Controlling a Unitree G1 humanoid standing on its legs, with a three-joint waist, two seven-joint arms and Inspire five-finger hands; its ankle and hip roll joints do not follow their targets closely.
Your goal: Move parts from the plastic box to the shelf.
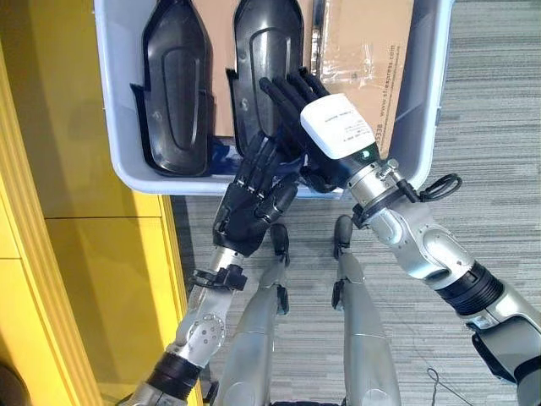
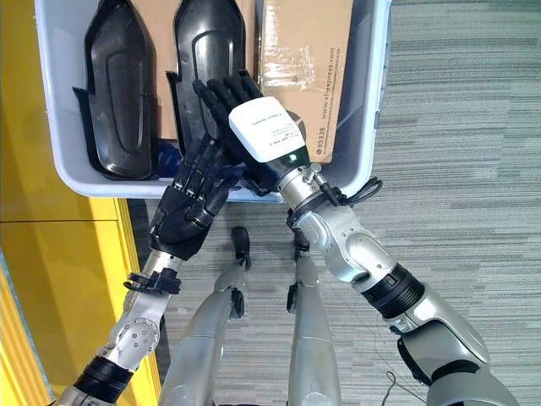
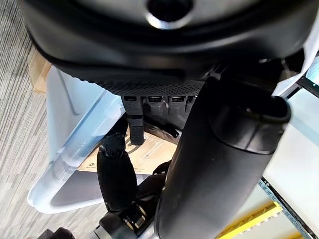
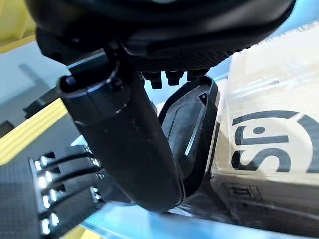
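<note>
The task is looking barely begun: two black moulded parts are still lying side by side inside the pale plastic box (image 1: 423, 93), one part (image 1: 173, 93) towards the box's left wall and the other part (image 1: 269, 68) beside it at the middle, with a taped cardboard package (image 1: 363, 42) occupying the box's right portion. Both hands are reaching over the box's near rim at the middle part. The right hand (image 1: 292, 91) is holding straight fingers above that part's lower end without closing round it, and the left hand (image 1: 254, 199) is holding its relaxed, extended fingers over the same part just inside the rim, gripping nothing. Judging from this, lifting and carrying to the shelf are all remaining. The package is carrying printed lettering, and the white cover on the right hand is bearing a small label, too fine to make out.
</note>
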